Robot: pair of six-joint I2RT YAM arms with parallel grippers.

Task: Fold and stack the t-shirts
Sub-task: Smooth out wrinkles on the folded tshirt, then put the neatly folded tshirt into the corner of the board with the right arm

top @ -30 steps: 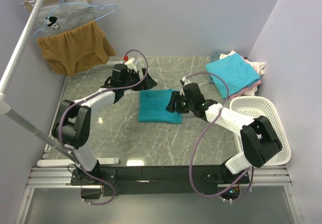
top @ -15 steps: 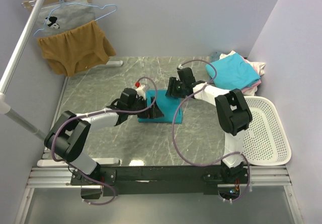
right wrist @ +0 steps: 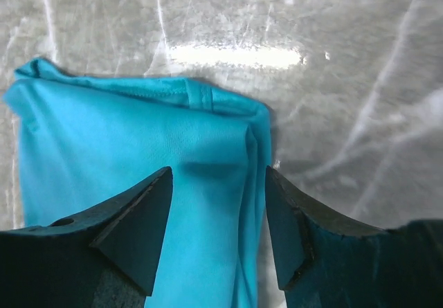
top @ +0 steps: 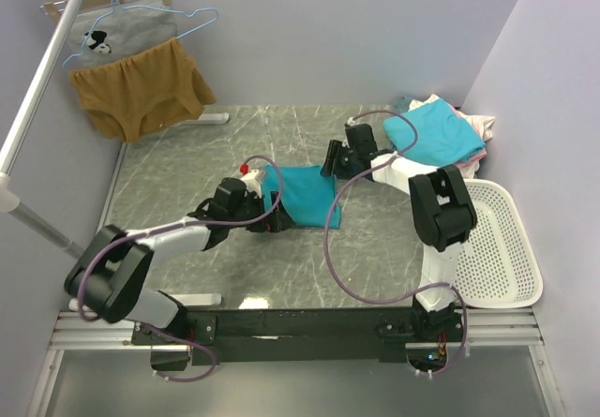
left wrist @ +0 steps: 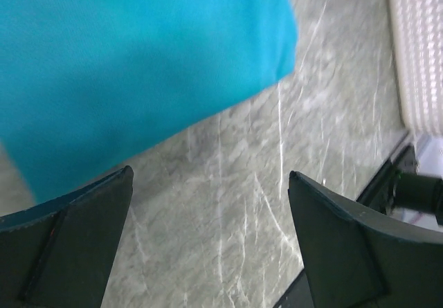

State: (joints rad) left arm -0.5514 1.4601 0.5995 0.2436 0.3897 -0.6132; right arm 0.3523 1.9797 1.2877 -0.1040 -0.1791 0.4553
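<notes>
Both arms have shifted: left gripper [left wrist: 211, 176] is back at the teal t-shirt [top: 307, 195]'s near-left edge, right gripper [right wrist: 218, 173] at its far-right corner. Shirt lies folded mid-table [top: 187, 169], well apart from the turquoise-topped stack [top: 434, 131] at back right. Left fingers wide over bare marble; right fingers half-spread astride the corner, nothing pinched. Likely fold done, transfer pending: next, both pinch the edges, then lift to the stack.

Left gripper [left wrist: 211, 176], jaws wide apart, over the marble bench [left wrist: 332, 107]; the teal t-shirt [left wrist: 124, 66] lies just beside one finger, a white basket [left wrist: 417, 52] farther right.
</notes>
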